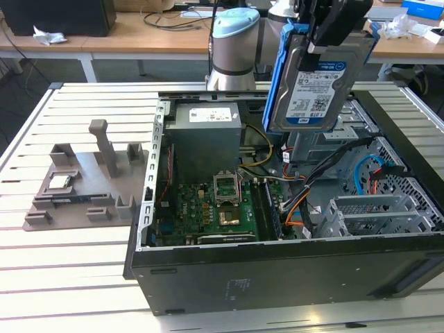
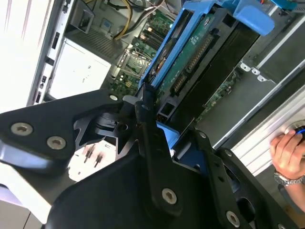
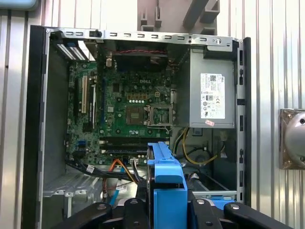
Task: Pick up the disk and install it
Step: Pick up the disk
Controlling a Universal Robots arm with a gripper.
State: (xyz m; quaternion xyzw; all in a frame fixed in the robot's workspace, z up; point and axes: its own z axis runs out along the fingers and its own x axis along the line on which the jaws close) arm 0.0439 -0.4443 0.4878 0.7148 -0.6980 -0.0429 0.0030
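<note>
Disk [image 1: 313,83] top hidden behind gripper [image 1: 333,35] (exterior view), person's hand [image 2: 287,152] cut off by second wrist view's edge

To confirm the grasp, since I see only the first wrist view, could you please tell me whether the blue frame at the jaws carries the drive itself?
Observer: Yes. In the exterior view the disk, silvery with a white label, hangs upright above the open computer case, with the jaws of the gripper shut on its top end.
Operator: Thank you. Is anybody close to the work area?
Observer: In the second wrist view a person's hand, wearing a wristwatch, is near the slatted table.
</note>
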